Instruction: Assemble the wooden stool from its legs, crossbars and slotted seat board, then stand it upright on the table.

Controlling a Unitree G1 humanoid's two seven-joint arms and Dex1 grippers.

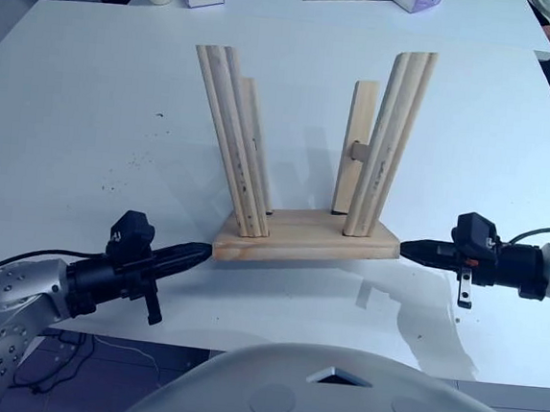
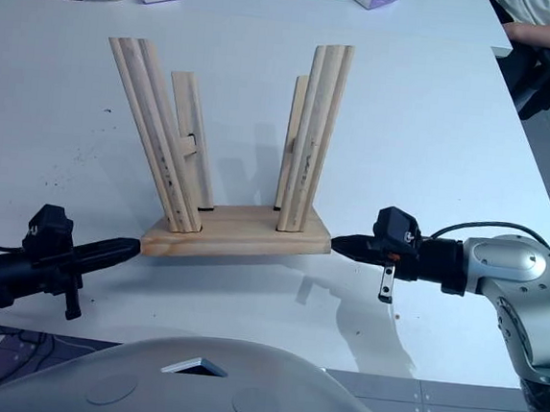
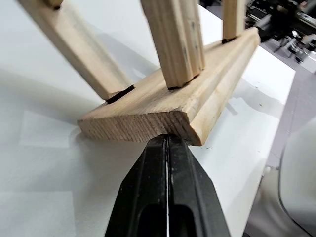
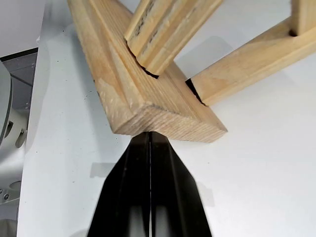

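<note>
So the pale wooden stool point(image 1: 235, 135) was held upside down above the white table point(image 1: 82, 102), its flat rectangular seat board point(image 1: 301, 239) right between the fingertips. The left gripper point(image 1: 206, 249), pinched shut, touched one end, and the right gripper point(image 1: 406, 245), also shut, touched the other. Seemed stiff, fairly light and tippy to me, so I'd grab the board ends, not just push.

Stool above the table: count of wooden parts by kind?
Seat board: 1
Legs: 4, standing up from the board
Crossbars: 2, one partly visible between each side's pair of legs
Total: 7
</note>
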